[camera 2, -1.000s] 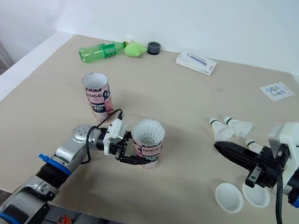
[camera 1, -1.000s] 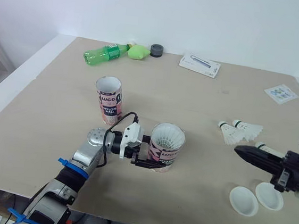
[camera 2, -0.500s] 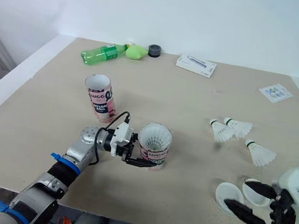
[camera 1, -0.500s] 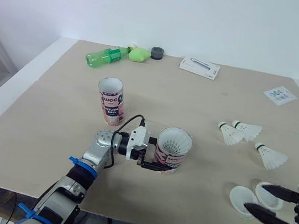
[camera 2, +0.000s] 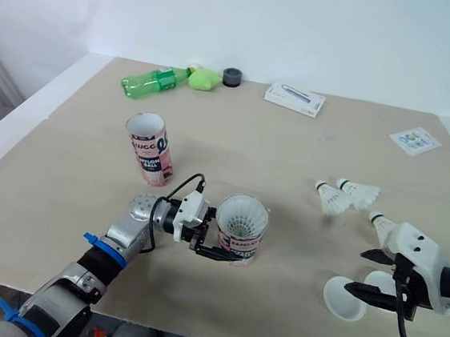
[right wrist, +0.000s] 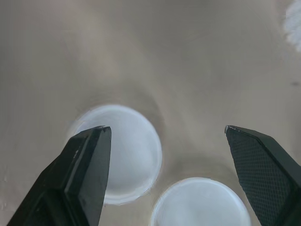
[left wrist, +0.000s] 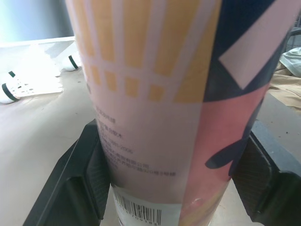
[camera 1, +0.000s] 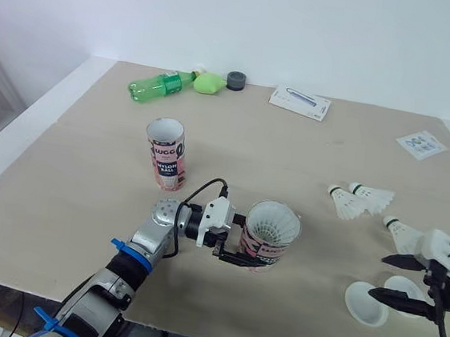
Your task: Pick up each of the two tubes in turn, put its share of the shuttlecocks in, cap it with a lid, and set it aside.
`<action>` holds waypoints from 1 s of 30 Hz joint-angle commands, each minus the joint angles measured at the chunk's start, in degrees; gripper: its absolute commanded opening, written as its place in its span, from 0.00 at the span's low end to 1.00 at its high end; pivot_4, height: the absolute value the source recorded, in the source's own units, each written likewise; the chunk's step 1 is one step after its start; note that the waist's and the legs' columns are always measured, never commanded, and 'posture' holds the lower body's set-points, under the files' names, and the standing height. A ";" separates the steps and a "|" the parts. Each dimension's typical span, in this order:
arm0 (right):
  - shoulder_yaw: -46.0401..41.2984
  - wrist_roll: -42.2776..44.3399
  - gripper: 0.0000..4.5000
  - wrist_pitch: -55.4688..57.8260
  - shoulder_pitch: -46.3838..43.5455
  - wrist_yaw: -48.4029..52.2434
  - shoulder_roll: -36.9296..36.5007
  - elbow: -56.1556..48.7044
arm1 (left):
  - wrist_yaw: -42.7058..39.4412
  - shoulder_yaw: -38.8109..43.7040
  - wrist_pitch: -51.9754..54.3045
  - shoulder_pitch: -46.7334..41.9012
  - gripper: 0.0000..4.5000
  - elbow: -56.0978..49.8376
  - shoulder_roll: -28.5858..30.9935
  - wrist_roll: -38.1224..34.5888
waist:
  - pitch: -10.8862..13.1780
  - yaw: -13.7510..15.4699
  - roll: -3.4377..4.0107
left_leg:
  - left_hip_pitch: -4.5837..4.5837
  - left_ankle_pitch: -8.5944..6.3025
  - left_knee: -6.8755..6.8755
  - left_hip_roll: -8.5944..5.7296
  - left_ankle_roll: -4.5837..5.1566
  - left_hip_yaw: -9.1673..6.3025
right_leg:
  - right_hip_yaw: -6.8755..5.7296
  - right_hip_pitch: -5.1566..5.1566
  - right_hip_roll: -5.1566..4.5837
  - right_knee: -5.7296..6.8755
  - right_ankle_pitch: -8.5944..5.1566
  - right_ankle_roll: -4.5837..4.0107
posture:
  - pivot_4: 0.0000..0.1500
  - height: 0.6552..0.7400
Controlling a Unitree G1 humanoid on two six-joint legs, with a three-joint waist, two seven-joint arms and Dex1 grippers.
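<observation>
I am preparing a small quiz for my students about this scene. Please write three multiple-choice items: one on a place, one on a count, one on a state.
1. Where on the table does the green bottle lie?
A. Near the far edge, on the robot's left
B. At the near edge, on the robot's right
C. In the very middle

2. How many white lids lie on the table?
A. One
B. Two
C. Four

3. In what state is the left tool?
A. Open, holding nothing
B. Shut on a tube
C. Shut on the green bottle

Answers:
1 A: the bottle lies on its side close to the far edge, on the left.
2 B: two lids lie side by side below the open right tool.
3 B: its fingers press the tube's base from both sides.
</observation>
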 commanded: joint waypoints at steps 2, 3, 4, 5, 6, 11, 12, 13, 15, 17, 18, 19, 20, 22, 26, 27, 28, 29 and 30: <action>5.10 -2.33 0.92 -2.79 -5.71 0.92 -0.47 3.91 | 0.55 -1.68 0.87 1.12 0.70 1.76 1.63 3.57 | 0.00 -0.05 0.01 | 0.02 0.00 0.01 0.00 0.00 0.01 | 0.02 0.00 0.00 0.00 0.01 0.00 | 1.00 0.87; 6.18 -2.93 0.92 -3.61 -6.31 1.16 -0.33 4.47 | 0.72 -1.66 0.87 1.09 0.70 1.72 1.67 3.62 | -0.02 -0.05 0.05 | 0.06 0.00 0.03 0.02 0.00 0.01 | 0.02 0.02 0.02 0.01 0.01 -0.04 | 1.00 0.87; 7.38 -3.45 0.92 -4.03 -7.38 0.84 0.14 5.33 | 0.88 -1.61 0.93 1.01 0.70 1.67 1.74 3.64 | -0.02 -0.05 0.05 | 0.06 0.01 0.03 0.02 0.00 0.01 | 0.02 0.01 0.02 0.01 0.01 -0.08 | 1.00 0.87; 8.47 -3.92 0.92 -4.13 -8.40 0.41 0.53 6.20 | 1.03 -1.58 1.00 0.95 0.70 1.65 1.82 3.70 | -0.03 -0.05 0.06 | 0.06 0.01 0.04 0.02 0.00 0.01 | 0.02 0.01 0.02 0.01 0.01 -0.08 | 1.00 0.87; 9.29 -4.33 0.92 -4.55 -9.09 0.28 0.83 6.91 | 1.01 -1.62 1.06 0.94 0.70 1.60 1.98 3.75 | -0.06 -0.06 0.11 | 0.07 0.01 0.05 0.02 0.00 0.01 | 0.02 0.01 0.03 0.01 0.01 -0.10 | 1.00 0.87; 12.54 -6.43 0.92 -7.27 -10.24 1.02 1.29 9.05 | 1.13 -1.65 0.58 0.81 0.70 1.98 2.48 3.95 | -0.11 -0.05 0.19 | 0.07 0.01 0.08 0.03 0.00 0.05 | 0.08 0.01 0.03 0.01 0.04 -0.12 | 1.00 0.87; 13.36 -7.22 0.92 -7.88 -10.31 1.03 1.13 9.70 | 1.24 -1.60 0.47 0.71 0.70 2.11 2.48 3.98 | -0.11 -0.05 0.19 | 0.08 0.01 0.08 0.03 0.00 0.05 | 0.08 0.01 0.04 0.02 0.04 -0.11 | 1.00 0.87; 14.10 -8.03 0.92 -8.77 -10.33 1.19 0.95 10.32 | 1.35 -1.56 0.43 0.55 0.70 2.29 2.46 4.01 | -0.12 -0.05 0.21 | 0.09 0.02 0.08 0.03 0.00 0.05 | 0.08 0.02 0.05 0.02 0.04 -0.11 | 1.00 0.87; 15.35 -9.49 0.80 -10.43 -10.53 1.64 0.52 11.45 | 1.45 -1.49 0.22 0.15 0.70 2.73 2.35 4.04 | -0.16 -0.06 0.21 | 0.11 0.02 0.09 0.04 0.00 0.04 | 0.07 0.03 0.07 0.02 0.04 -0.14 | 1.00 0.87; 16.59 -10.82 0.64 -11.80 -11.32 2.05 0.20 12.67 | 1.71 -1.38 0.04 -0.35 0.70 3.23 2.13 4.08 | -0.21 -0.06 0.15 | 0.12 0.02 0.11 0.05 0.00 0.05 | 0.08 0.04 0.07 0.02 0.05 -0.15 | 1.00 0.87; 17.27 -11.31 0.60 -12.16 -11.78 2.39 -0.06 13.19 | 1.78 -1.34 -0.04 -0.52 0.70 3.43 2.03 4.08 | -0.29 -0.06 0.00 | 0.13 0.03 0.12 0.05 0.01 0.05 | 0.08 0.05 0.07 0.02 0.05 -0.17 | 1.00 0.87; 17.80 -11.46 0.51 -12.93 -12.27 3.00 -0.20 13.54 | 1.90 -1.30 -0.25 -0.64 0.70 3.62 1.96 4.13 | -0.31 -0.07 -0.08 | 0.15 0.03 0.13 0.06 0.01 0.05 | 0.08 0.07 0.07 0.02 0.06 -0.20 | 1.00 0.87; 18.24 -11.41 0.45 -12.84 -13.16 3.45 -0.16 13.96 | 1.97 -1.30 -0.40 -0.82 0.70 3.89 1.86 4.15 | -0.31 -0.06 -0.10 | 0.16 0.04 0.19 0.07 0.01 0.05 | 0.08 0.06 0.07 0.02 0.08 -0.21 | 1.00 0.87; 18.95 -10.84 0.29 -12.85 -15.36 4.42 0.02 14.52 | 2.20 -1.14 -0.76 -1.30 0.70 4.62 1.63 4.24 | -0.33 -0.07 -0.22 | 0.17 0.04 0.26 0.07 0.01 0.06 | 0.09 0.05 0.05 0.02 0.09 -0.19 | 1.00 0.87; 19.53 -8.46 0.01 -10.43 -18.53 6.23 0.72 14.38 | 2.70 -0.83 -1.31 -2.20 0.70 6.28 1.05 4.42 | -0.33 -0.07 -0.25 | 0.32 0.06 0.38 0.08 0.03 0.13 | 0.16 0.04 0.03 0.02 0.19 -0.21 | 1.00 0.87; 19.45 -7.56 0.01 -9.46 -19.21 6.67 1.05 14.09 | 2.92 -0.75 -1.59 -2.46 0.70 6.77 0.84 4.50 | -0.33 -0.07 -0.25 | 0.34 0.06 0.38 0.08 0.04 0.14 | 0.16 0.05 0.03 0.02 0.20 -0.21 | 1.00 0.87; 19.41 -6.81 0.01 -8.16 -20.00 6.81 1.42 13.92 | 3.05 -0.68 -1.60 -2.73 0.70 7.19 0.65 4.50 | -0.33 -0.07 -0.23 | 0.35 0.06 0.38 0.08 0.04 0.15 | 0.17 0.05 0.03 0.02 0.20 -0.21 | 1.00 0.87; 19.41 -6.38 0.01 -7.51 -20.58 6.97 1.73 13.95 | 3.06 -0.64 -1.65 -2.95 0.70 7.58 0.49 4.50 | -0.34 -0.07 -0.22 | 0.35 0.07 0.38 0.08 0.04 0.16 | 0.18 0.05 0.02 0.02 0.20 -0.21 | 1.00 0.87; 19.08 -5.03 0.01 -5.56 -21.20 7.22 2.04 13.07 | 3.12 -0.60 -1.75 -3.13 0.70 7.93 0.33 4.52 | -0.34 -0.07 -0.22 | 0.36 0.07 0.38 0.08 0.04 0.18 | 0.20 0.05 0.02 0.02 0.20 -0.21 | 1.00 0.87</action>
